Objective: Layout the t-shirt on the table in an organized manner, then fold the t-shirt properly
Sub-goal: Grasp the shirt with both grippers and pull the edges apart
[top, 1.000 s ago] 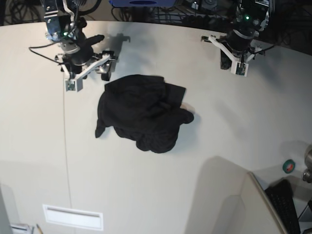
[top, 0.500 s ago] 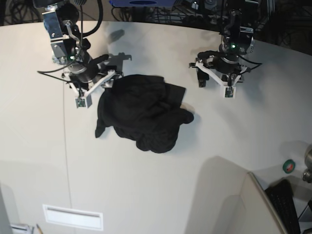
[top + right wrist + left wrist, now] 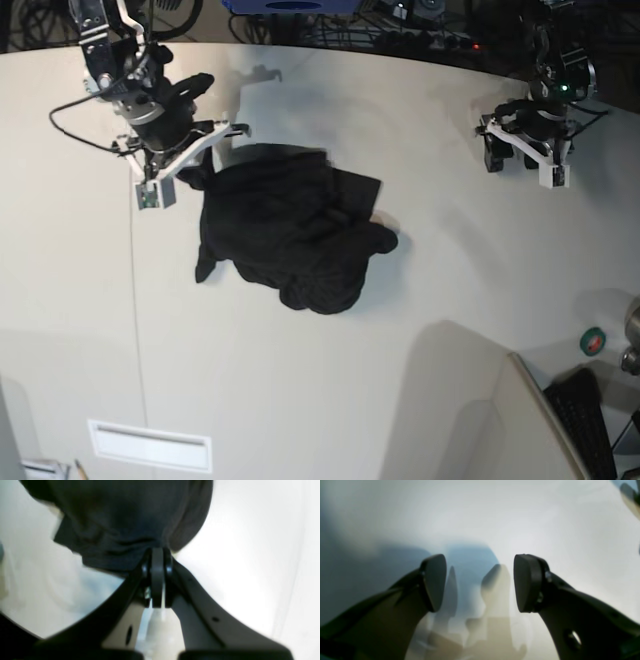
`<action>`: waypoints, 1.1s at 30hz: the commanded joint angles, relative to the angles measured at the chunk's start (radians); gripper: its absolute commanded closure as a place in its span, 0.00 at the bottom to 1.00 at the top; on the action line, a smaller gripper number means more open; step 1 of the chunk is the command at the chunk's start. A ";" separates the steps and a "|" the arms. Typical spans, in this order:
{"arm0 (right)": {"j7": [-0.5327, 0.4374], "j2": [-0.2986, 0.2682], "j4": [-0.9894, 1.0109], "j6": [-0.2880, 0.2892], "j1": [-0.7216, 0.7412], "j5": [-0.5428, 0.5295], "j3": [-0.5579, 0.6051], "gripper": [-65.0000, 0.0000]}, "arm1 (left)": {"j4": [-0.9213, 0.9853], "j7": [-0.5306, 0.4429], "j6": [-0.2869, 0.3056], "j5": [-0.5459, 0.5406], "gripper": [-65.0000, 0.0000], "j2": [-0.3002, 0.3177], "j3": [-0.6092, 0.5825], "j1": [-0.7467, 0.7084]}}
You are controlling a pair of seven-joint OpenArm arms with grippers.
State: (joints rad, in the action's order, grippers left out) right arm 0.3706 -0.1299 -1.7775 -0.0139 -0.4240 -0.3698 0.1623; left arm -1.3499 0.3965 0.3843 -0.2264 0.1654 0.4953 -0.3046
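Moving left gripper (image 3: 480,585) away from t-shirt (image 3: 300,235) since earlier frame, spreading jaws wide, holding nothing. Now closing right gripper (image 3: 161,555) fully, pinching t-shirt's upper-left edge in base view, tugging cloth slightly out of its earlier outline. Bunching in soft, matte black, rounded folds, lying mid-table on smooth, off-white table (image 3: 270,400).

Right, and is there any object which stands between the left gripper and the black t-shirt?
Nothing visible does. Between the left gripper and the black t-shirt, the base view shows only the table's off-white surface.
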 commanded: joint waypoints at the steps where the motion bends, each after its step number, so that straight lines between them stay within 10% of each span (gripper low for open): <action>1: -0.026 -0.007 -0.060 0.009 -0.009 -0.008 -0.019 1.00 | -0.007 -0.018 0.011 -0.009 0.38 0.016 0.030 0.003; 18: 0.049 -0.018 -0.078 0.009 0.155 -0.008 -0.452 1.00 | -0.009 -0.018 0.020 -0.008 0.38 0.013 0.131 -0.006; 33: 0.014 -0.020 -0.247 0.010 0.072 -0.008 -0.507 1.00 | -0.171 -0.011 0.017 -0.001 0.38 -0.128 -0.422 0.043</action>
State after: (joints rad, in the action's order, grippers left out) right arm 0.4107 -0.1429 -2.0083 -0.0074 -0.3584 -0.3695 -0.3416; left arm -1.5024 0.4084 0.3897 -0.2111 0.0456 0.0761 -0.2676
